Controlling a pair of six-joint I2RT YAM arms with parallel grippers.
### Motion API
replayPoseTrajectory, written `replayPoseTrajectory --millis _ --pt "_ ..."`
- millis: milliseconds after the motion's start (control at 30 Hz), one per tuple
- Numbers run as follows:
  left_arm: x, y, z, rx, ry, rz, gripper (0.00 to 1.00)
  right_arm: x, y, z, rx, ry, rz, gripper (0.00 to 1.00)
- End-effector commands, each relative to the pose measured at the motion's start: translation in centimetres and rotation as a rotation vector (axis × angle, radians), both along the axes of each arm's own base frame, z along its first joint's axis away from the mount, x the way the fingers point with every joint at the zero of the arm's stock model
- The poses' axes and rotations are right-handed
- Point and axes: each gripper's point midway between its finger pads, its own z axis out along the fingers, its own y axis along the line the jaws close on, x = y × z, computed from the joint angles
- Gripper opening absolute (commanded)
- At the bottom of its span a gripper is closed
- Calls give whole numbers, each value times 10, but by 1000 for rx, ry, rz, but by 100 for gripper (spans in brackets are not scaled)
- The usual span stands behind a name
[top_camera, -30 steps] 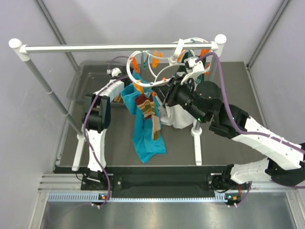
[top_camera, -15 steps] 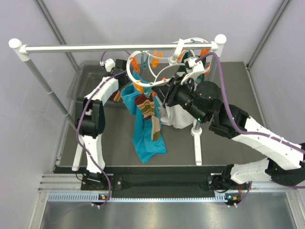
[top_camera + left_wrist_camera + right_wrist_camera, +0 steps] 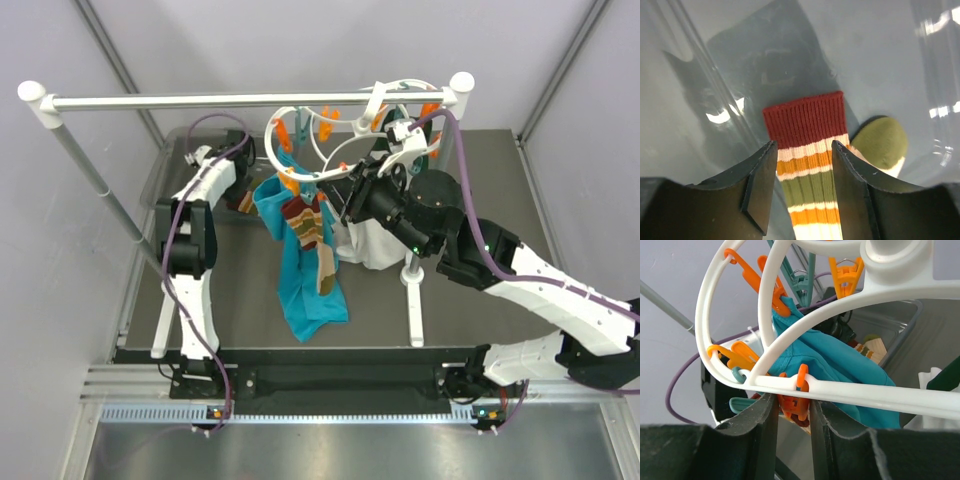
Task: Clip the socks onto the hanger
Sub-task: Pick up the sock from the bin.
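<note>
1. Now, the step in hand looks like fetching another sock. The left hand (image 3: 803,147) hangs over the clear bin (image 3: 172,178), which sits to the left of the hanger (image 3: 288,117) and lower than it.
2. Its jaws stand partly open and hold nothing. They straddle a striped sock (image 3: 807,125) that lies flat on the bin floor with its red cuff pointing away from the wrist. No contact with the sock shows.
3. A second sock (image 3: 880,142), of which only the olive toe shows, lies just beside the first, likewise left of the hanger.
4. The right hand (image 3: 794,412) is up under the hanger's white bar. Its fingers are drawn close on an orange clip (image 3: 790,407), seemingly readying that clip.
5. Below the hanger, a hanging sock (image 3: 305,222) already drapes in front of the teal cloth (image 3: 305,290), so part of the job appears done.
6. Next, the left hand would need to drop a little and pinch the red cuff alone, leaving the neighbour behind. It would then carry the cuff rightward to the hanger and feed it into the waiting clip.
</note>
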Motion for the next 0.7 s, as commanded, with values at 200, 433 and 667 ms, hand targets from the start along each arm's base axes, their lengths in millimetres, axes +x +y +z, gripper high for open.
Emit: replayPoseTrajectory --millis 200,433,667 --pt "-12 -8 -49 -59 128 62 52 -5 17 -55 -146 90 49 0" --pt "-7 2 -69 -48 158 6 2 -4 19 -56 -151 91 54 0" --pt "5 -1 4 5 -18 -115 0 -3 20 -57 -156 93 49 0"
